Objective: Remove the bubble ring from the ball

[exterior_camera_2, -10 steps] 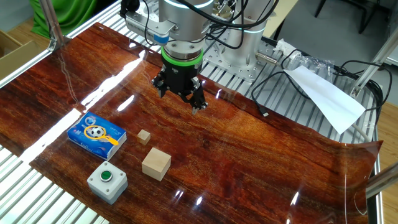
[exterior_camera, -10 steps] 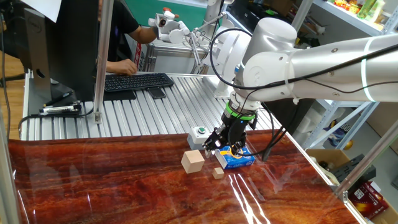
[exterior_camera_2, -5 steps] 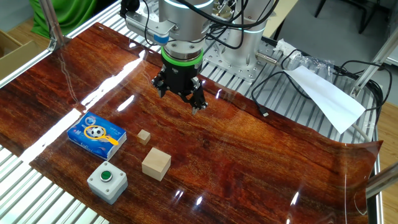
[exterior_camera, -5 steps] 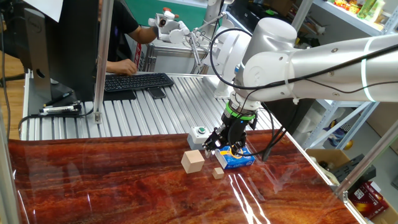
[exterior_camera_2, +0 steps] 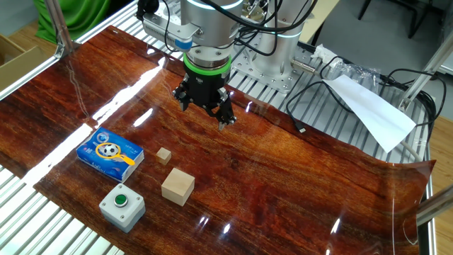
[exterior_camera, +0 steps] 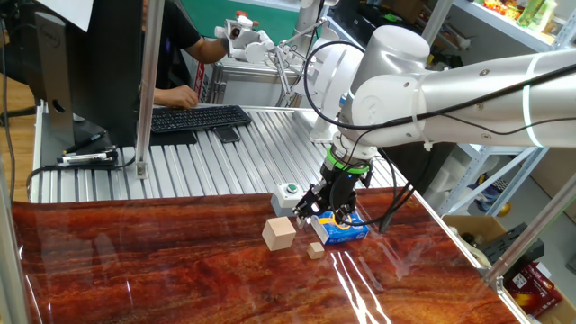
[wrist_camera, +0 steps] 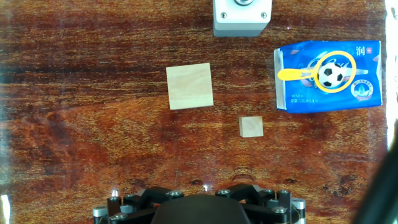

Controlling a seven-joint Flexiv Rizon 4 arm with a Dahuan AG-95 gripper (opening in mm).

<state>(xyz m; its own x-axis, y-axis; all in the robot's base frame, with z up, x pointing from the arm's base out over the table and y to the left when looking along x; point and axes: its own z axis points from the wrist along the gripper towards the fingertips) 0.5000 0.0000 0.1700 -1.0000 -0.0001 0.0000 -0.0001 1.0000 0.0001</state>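
The ball (wrist_camera: 331,76), white with dark patches, lies on a flat blue pack (wrist_camera: 298,93) at the upper right of the hand view. The yellow bubble ring (wrist_camera: 291,74) circles the ball, its stem pointing left. In the other fixed view the ball (exterior_camera_2: 107,150) and ring (exterior_camera_2: 127,159) sit on the pack (exterior_camera_2: 92,157) at the left. My gripper (exterior_camera_2: 204,112) hangs open above the wood, well off to the right of the pack, with nothing between its fingers. In one fixed view the gripper (exterior_camera: 328,211) overlaps the pack (exterior_camera: 346,232) and hides the ball.
A large beige wooden cube (exterior_camera_2: 178,186) and a small one (exterior_camera_2: 164,156) lie right of the pack. A grey box with a green button (exterior_camera_2: 122,205) stands near the table's front edge. Cables and white paper (exterior_camera_2: 371,113) lie at the back right.
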